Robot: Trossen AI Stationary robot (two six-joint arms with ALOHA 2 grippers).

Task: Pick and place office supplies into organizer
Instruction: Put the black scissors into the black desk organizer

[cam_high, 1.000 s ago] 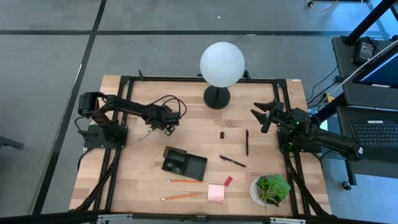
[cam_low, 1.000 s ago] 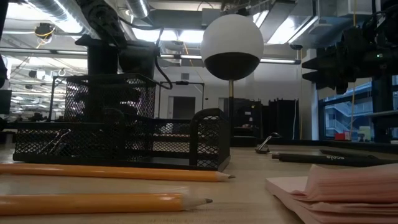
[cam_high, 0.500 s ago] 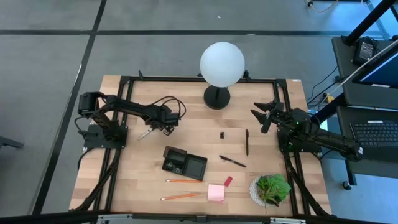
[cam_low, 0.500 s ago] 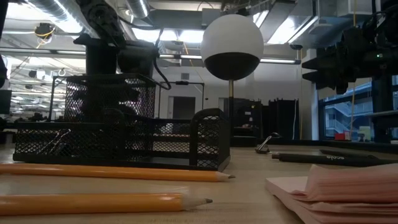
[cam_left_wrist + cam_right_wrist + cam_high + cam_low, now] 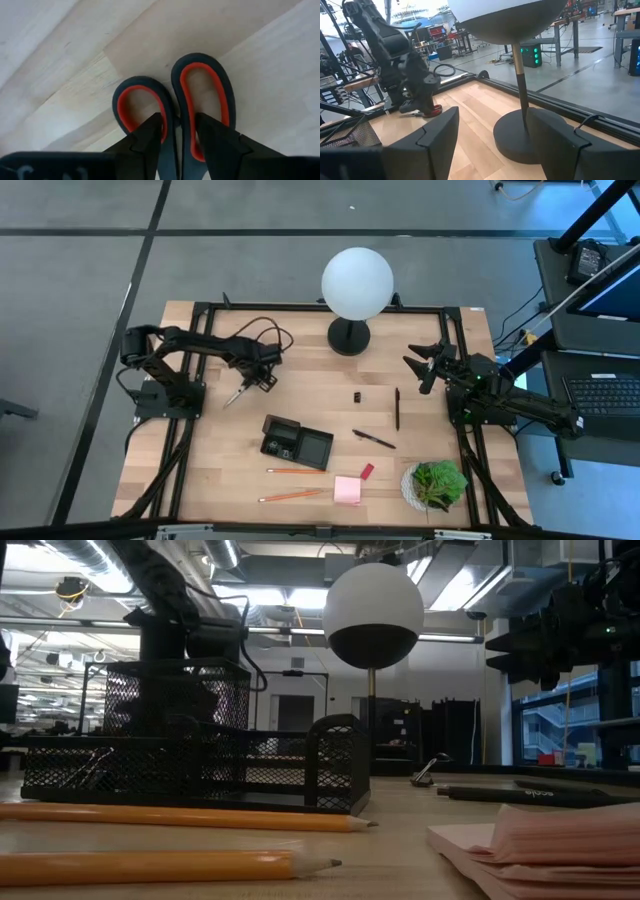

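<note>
The red-handled scissors (image 5: 243, 389) lie flat on the table's far left part, blades toward the near left. My left gripper (image 5: 262, 377) is down over their handles (image 5: 200, 85), pointing down and part open around them. My right gripper (image 5: 425, 360) hangs open above the table's far right side, touching nothing. The black mesh organizer (image 5: 297, 442) stands at the middle. Two orange pencils (image 5: 297, 471), the pink sticky-note pad (image 5: 347, 489) and the red eraser (image 5: 366, 471) lie near it. Two black pens (image 5: 397, 408) and a black clip (image 5: 357, 396) lie to its right. My left gripper (image 5: 177, 120) comes at the scissors from above, pointing down. One fingertip (image 5: 152, 127) stands inside each handle loop, and the loops' two inner bars (image 5: 176, 107) lie between them, not yet pinched. The scissors lie flat on the wood.
The white globe lamp (image 5: 357, 283) stands on its round black base (image 5: 349, 335) at the far middle. A green potted plant (image 5: 436, 483) sits at the near right corner. Bare wood lies between the scissors and the organizer.
My left gripper has shifted a little toward the table's left edge above the scissors' handles, and its arm has drawn back with it. The scissors' blades lie where they were. My right arm has kept still.
</note>
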